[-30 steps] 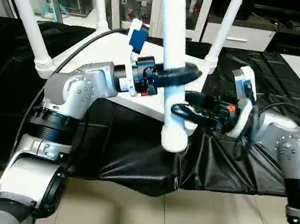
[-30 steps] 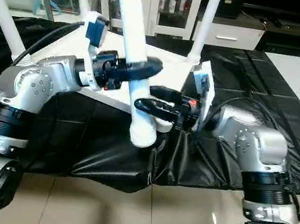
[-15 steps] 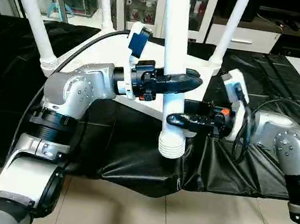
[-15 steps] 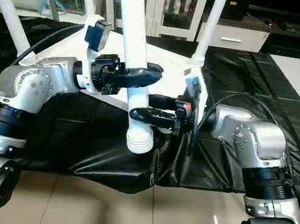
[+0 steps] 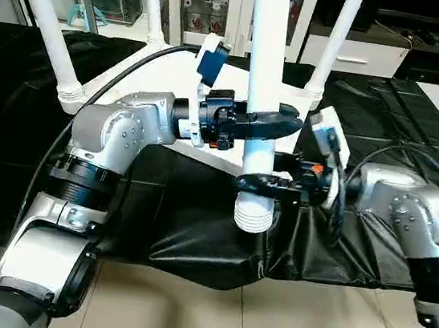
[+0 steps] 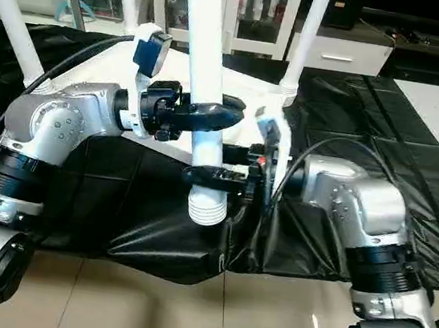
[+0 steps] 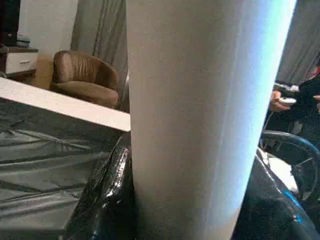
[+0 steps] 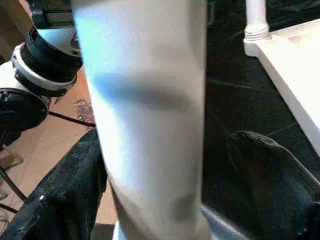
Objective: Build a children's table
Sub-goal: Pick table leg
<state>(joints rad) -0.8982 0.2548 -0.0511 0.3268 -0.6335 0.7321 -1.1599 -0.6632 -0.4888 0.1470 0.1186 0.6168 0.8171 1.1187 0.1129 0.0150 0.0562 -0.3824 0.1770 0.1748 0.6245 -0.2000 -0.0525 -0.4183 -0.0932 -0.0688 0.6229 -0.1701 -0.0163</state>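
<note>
Left gripper (image 5: 263, 124) clamps the fourth leg (image 5: 265, 73), a white tapered tube held upright with its ribbed end above the black-covered work table (image 5: 11, 145); right gripper (image 5: 261, 183), jaws spread, brackets the leg lower down without a clear grip. Likely risk: the leg slips or tilts during hand-over, missing its socket in the upturned tabletop (image 5: 167, 72), which already carries three legs.

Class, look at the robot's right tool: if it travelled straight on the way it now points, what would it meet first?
Probably the white plastic tube leg it already straddles; the right tool sits low on it, above the ribbed end. Beyond that, likely the robot's silver left arm, though depth is unclear.
</note>
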